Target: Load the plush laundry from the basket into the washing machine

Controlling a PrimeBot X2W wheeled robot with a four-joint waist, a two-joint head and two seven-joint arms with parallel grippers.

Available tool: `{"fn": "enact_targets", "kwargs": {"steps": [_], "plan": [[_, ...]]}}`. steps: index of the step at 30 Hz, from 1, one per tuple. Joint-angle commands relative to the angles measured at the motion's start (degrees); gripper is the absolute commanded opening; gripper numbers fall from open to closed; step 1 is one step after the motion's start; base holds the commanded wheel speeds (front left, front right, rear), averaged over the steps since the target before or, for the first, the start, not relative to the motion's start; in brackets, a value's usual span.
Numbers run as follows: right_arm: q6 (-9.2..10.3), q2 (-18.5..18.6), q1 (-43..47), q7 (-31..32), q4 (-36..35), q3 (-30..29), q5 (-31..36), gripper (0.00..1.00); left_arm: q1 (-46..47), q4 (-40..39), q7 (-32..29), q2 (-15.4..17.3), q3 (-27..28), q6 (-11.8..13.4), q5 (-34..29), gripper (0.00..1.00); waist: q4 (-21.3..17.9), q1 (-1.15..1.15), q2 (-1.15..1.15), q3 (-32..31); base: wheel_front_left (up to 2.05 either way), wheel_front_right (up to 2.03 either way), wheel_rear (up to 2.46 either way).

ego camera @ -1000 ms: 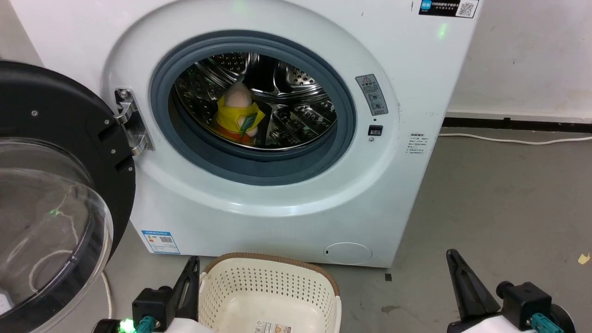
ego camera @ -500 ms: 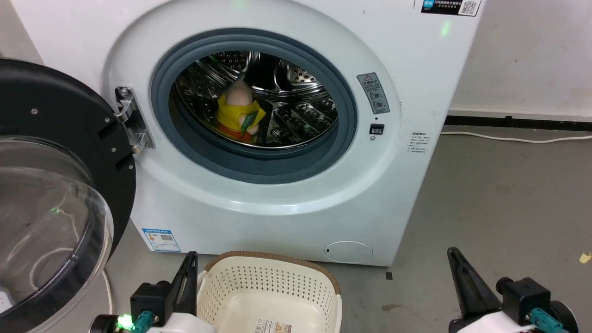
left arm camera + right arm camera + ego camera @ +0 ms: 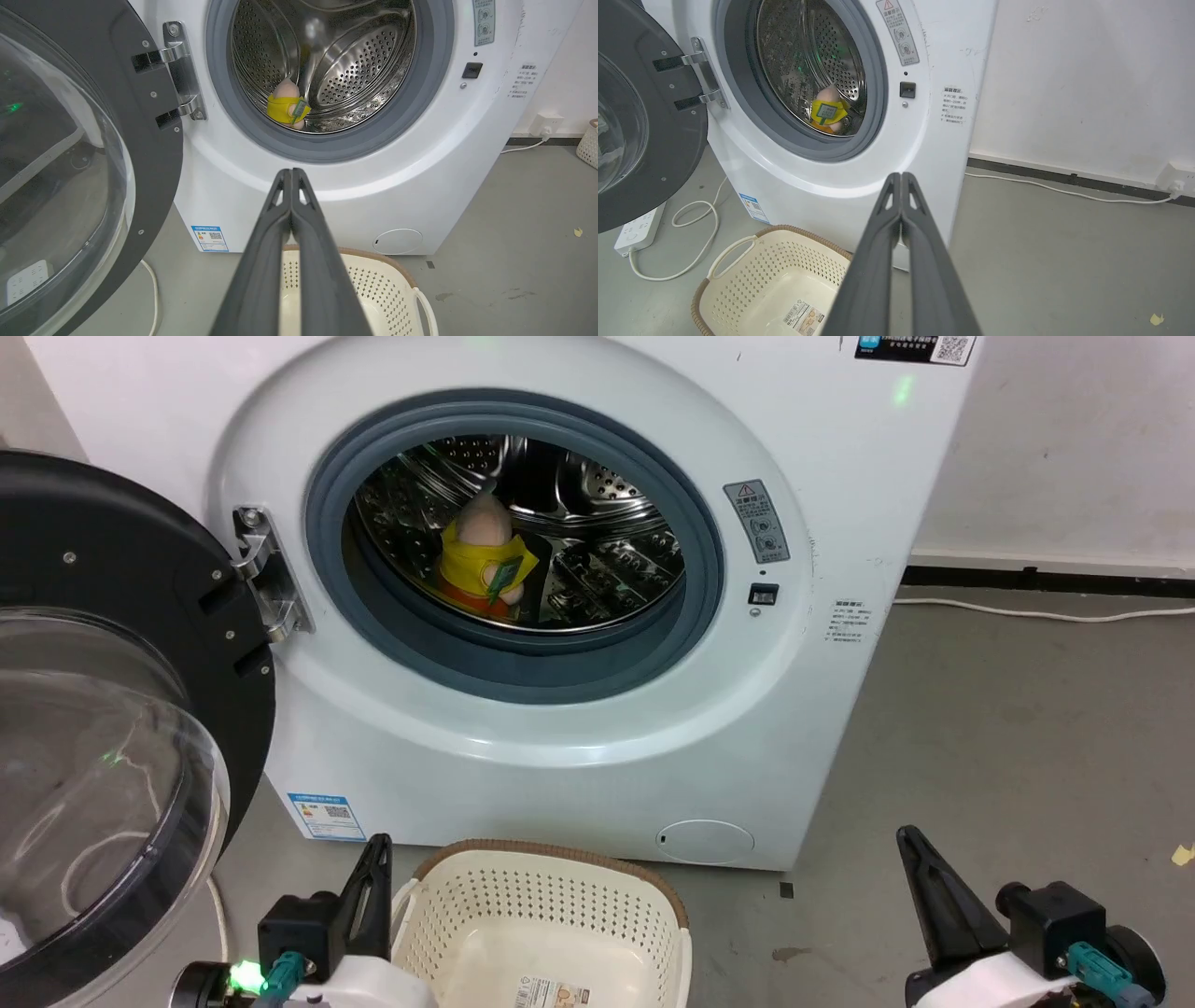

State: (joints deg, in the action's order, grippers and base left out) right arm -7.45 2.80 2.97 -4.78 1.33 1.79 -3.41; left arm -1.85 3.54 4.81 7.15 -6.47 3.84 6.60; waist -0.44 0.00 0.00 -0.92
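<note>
The plush laundry (image 3: 481, 560), yellow with a peach-pink head and a greenish tag, lies inside the steel drum of the white washing machine (image 3: 840, 523); it also shows as the plush (image 3: 287, 106) and the plush (image 3: 827, 110) in the wrist views. The black-rimmed clear door (image 3: 103, 709) stands swung open at the left. The cream basket (image 3: 546, 919) sits on the floor before the washer with just a paper label in its bottom. My left gripper (image 3: 378, 845) is shut beside the basket's left rim, holding nothing. My right gripper (image 3: 907, 835) is shut over bare floor at the lower right.
A white cable (image 3: 1064, 192) runs along the wall's base to a socket (image 3: 1174, 177). A power strip (image 3: 640, 228) and looped cord (image 3: 698, 214) lie on the grey floor under the open door. Another basket's edge (image 3: 588, 144) stands at the far right.
The whole head view has drifted slightly, a camera shift. Both grippers stay shut low in the view; the plush rests unmoved in the drum.
</note>
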Motion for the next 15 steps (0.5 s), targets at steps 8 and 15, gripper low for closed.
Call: {"fn": "enact_targets", "kwargs": {"steps": [8,15], "plan": [[-0.02,0.06,-1.24,1.15,-0.56,-0.57,1.15,0.0,1.14,-1.1,-1.19,-1.17,1.67,-1.14,-1.8,0.0,0.09,0.0,0.0,0.2,0.0,0.0,0.0],[-0.03,0.07,-1.63,1.97,-0.74,-0.84,1.66,0.0,1.3,-1.66,-2.01,-1.87,2.76,-1.75,-2.89,0.0,0.17,0.0,0.0,0.36,0.0,0.0,0.0]]}}
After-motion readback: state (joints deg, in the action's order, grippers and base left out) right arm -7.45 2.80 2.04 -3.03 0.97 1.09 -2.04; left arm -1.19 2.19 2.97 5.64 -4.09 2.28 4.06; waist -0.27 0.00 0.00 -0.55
